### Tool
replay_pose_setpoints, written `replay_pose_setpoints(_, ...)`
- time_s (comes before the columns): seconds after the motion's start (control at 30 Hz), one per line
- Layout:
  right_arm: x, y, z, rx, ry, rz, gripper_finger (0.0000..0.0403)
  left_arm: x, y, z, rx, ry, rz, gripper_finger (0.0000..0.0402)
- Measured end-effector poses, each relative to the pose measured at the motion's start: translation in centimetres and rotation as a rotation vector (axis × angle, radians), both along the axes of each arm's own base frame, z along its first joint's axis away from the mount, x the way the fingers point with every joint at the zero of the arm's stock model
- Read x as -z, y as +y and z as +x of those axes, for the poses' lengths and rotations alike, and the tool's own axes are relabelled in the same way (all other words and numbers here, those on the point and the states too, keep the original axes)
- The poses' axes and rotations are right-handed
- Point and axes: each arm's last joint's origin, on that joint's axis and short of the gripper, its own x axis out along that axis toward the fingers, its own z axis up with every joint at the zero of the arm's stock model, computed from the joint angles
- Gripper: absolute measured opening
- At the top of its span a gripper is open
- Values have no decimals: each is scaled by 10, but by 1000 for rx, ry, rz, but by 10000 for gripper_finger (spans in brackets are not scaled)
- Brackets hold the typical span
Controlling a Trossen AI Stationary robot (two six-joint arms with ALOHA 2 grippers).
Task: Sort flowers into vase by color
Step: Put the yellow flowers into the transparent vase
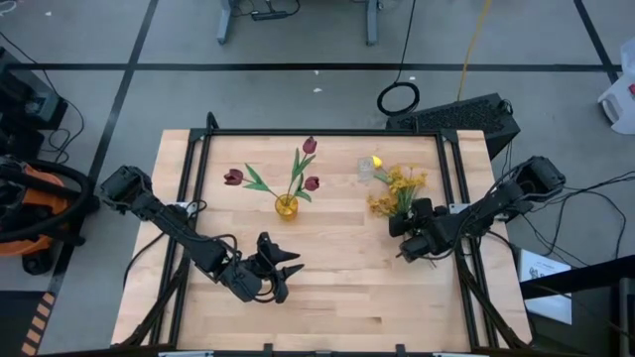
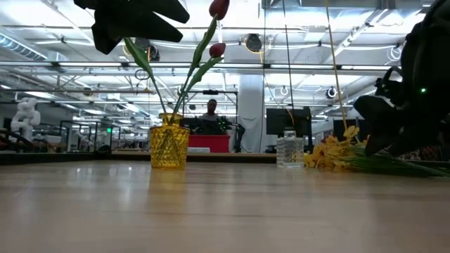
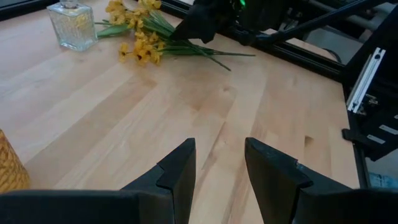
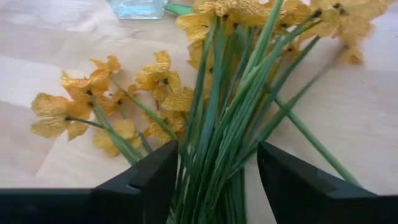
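A yellow vase [image 1: 286, 206] near the table's middle holds three dark red tulips [image 1: 310, 145] by their stems. A small clear glass vase [image 1: 365, 170] stands to its right, with a yellow tulip head [image 1: 377, 162] beside it. Sprays of small yellow blossoms [image 1: 399, 186] lie flat on the table, their green stems [image 4: 224, 124] bunched toward my right gripper [image 4: 217, 180]. That gripper is open and low, with one finger on each side of the stems. My left gripper [image 3: 221, 168] hovers open over bare wood near the front, with nothing between its fingers. My right gripper slants down from the table's right side, its fingers [image 4: 149, 180] standing across the bunched green stems [image 4: 205, 162] just behind the blossoms. The stems lie on the table. I cannot tell whether either finger touches them.
A black frame rail [image 1: 462, 198] runs along the table's right side, close behind my right arm. Bare wood [image 1: 347, 258] lies between the two grippers. Cables and equipment stand beyond the far edge.
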Motion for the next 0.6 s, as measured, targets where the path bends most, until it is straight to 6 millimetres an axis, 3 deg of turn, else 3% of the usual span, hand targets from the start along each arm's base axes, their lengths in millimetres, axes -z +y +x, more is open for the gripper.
replay_pose_setpoints(0.2, 3, -5, -2, 24, 11, -3, 153, 0, 0, 0, 0, 1, 1, 144)
replay_pose_setpoints(0.43, 2, -6, -2, 22, 6, -25, 20, 0, 0, 0, 0, 3, 2, 144)
replay_pose_setpoints(0.6, 2, -6, -2, 24, -1, -35, 11, 0, 0, 0, 0, 3, 2, 144)
